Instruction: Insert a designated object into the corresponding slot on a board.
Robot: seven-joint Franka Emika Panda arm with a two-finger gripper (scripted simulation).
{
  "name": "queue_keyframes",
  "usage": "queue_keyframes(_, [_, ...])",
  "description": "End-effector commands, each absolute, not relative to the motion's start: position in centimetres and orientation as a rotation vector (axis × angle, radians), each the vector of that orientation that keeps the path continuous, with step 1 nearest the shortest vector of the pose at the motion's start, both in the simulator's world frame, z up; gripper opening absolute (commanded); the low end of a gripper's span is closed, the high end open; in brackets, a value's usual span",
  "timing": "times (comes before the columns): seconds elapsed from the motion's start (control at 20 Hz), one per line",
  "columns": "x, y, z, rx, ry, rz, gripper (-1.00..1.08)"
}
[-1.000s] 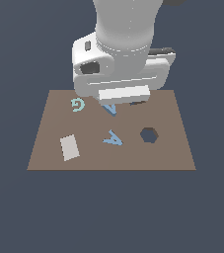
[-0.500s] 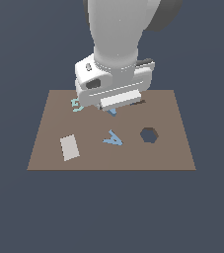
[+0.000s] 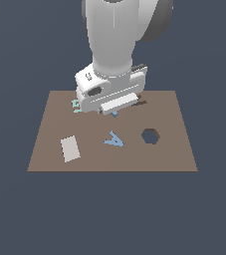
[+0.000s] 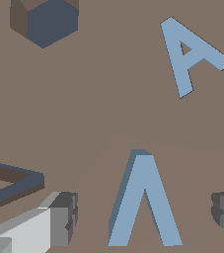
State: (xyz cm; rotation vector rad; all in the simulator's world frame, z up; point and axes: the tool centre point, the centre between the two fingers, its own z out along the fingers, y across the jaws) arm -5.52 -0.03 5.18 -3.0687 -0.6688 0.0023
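The designated object, a mid-blue V-shaped piece (image 4: 143, 202), lies flat on the brown board (image 4: 98, 113). My gripper (image 4: 143, 220) is open and low over it, one grey finger (image 4: 59, 217) on each side and neither touching. In the exterior view the hand (image 3: 109, 94) hides most of the V piece (image 3: 115, 114). The slot (image 4: 15, 183), a dark angular cut-out, sits beside one finger; in the exterior view only its tip (image 3: 140, 103) shows, on the right of the hand.
A paler blue A-shaped piece (image 3: 114, 140) lies in front of the hand. The hexagonal hole (image 3: 150, 136) is at the exterior view's right. A cyan G piece (image 3: 76, 105) peeks out at the left, and a white rectangle (image 3: 70, 148) lies front left.
The hand has moved toward the exterior view's left and come down over the V piece, which now is mostly covered. The pieces have not moved.
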Motion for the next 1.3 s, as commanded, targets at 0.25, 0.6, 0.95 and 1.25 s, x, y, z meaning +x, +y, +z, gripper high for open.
queue_keyframes(0.25, [-5.5, -0.1, 4.5, -3.068, -0.675, 0.001, 1.0])
queue_keyframes(0.6, [-5.5, -0.1, 3.0, -3.067, -0.68, 0.0, 1.0])
queue_keyframes(0.95, [-5.5, -0.1, 3.0, -3.067, -0.68, 0.0, -1.0])
queue_keyframes(1.25, [-5.5, -0.1, 3.3, -3.067, -0.681, 0.0, -1.0])
